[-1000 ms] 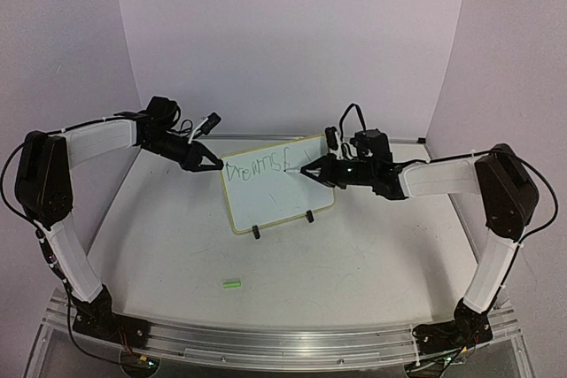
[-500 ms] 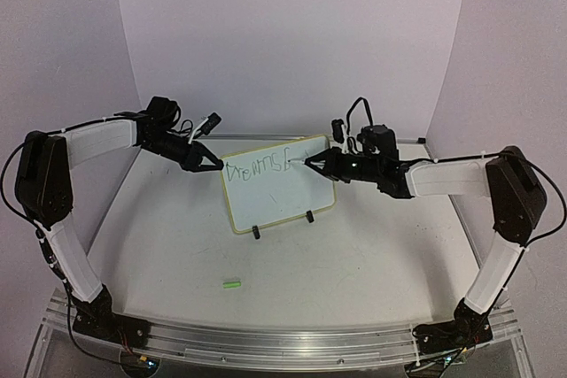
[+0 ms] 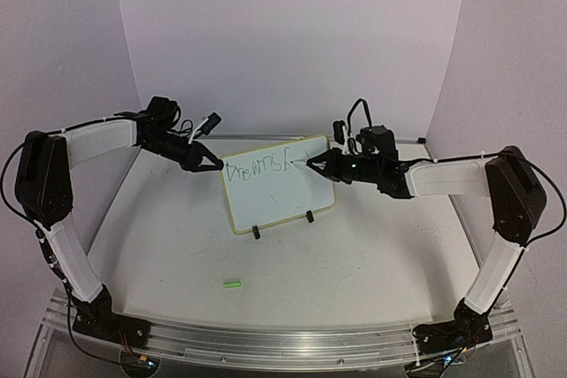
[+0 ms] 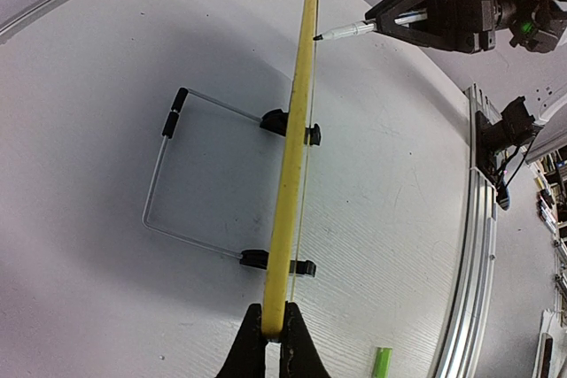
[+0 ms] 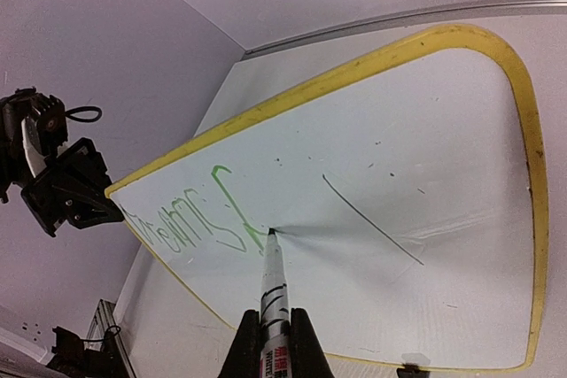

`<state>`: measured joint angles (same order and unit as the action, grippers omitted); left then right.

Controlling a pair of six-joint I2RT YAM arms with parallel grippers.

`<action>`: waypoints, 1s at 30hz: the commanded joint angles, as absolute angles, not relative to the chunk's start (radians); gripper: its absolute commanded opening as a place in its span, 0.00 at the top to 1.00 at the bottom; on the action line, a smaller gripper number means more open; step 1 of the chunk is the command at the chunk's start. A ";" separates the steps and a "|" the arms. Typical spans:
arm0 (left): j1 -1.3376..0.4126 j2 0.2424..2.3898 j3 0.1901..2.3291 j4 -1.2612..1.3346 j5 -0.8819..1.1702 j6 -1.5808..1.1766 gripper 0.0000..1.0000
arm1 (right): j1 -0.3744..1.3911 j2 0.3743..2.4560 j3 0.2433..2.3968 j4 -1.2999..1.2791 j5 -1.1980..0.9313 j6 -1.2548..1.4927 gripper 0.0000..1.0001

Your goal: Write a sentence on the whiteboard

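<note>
On white table, whiteboard, lilac walls

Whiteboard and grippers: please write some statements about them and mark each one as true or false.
The left gripper is shut on the whiteboard's yellow frame. True.
The right gripper holds an eraser. False: it holds a marker.
The writing is red. False: it is green.
The marker's tip is at the board surface. True.
The small green cylinder lies behind the whiteboard. False: it lies on the table in front of it.
</note>
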<state>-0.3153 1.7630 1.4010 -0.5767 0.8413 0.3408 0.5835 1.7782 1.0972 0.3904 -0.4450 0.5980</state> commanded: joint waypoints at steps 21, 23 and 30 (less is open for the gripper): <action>-0.331 1.769 1.410 -0.639 0.783 0.370 1.00 | 0.578 1.727 1.114 0.373 -0.353 0.592 1.00; -0.332 1.767 1.410 -0.639 0.782 0.370 1.00 | 0.578 1.728 1.122 0.373 -0.357 0.592 1.00; -0.332 1.763 1.410 -0.638 0.782 0.370 1.00 | 0.578 1.748 1.144 0.380 -0.382 0.595 1.00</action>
<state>-0.3153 1.7630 1.4010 -0.5766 0.8417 0.3401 0.5835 1.7668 1.0995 0.3635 -0.3977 0.5983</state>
